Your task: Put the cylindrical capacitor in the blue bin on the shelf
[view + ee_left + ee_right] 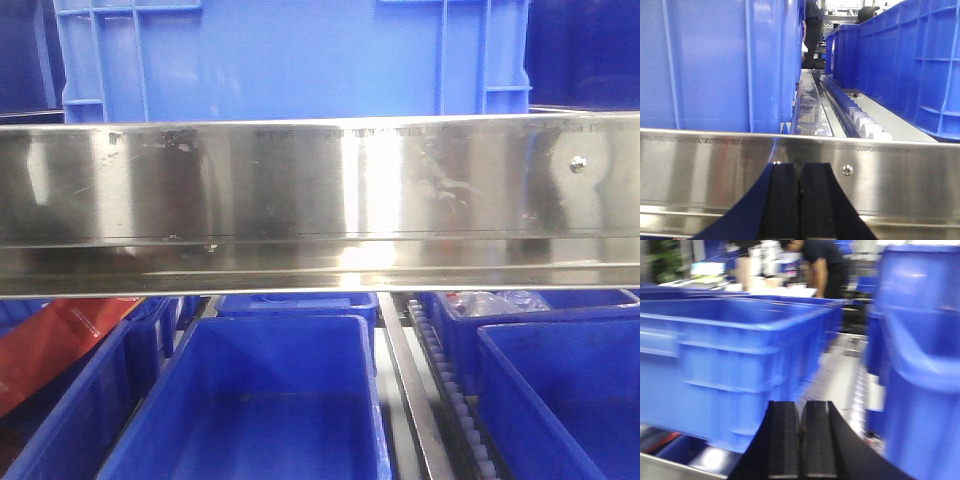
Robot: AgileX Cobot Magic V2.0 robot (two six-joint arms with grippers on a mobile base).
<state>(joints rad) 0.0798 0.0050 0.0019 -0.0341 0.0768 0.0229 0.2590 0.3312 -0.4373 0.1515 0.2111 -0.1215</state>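
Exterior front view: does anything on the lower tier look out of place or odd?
Yes. A red-orange object lies slanted across the far-left blue bin, partly over its rim, unlike the tidy bins beside it. A bin at upper right holds crumpled clear plastic. The shelf rail is scratched.

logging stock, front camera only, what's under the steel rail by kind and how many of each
blue bins: 5
red item in the far-left bin: 1
clear plastic bag bundle: 1
roller track: 1
total: 8
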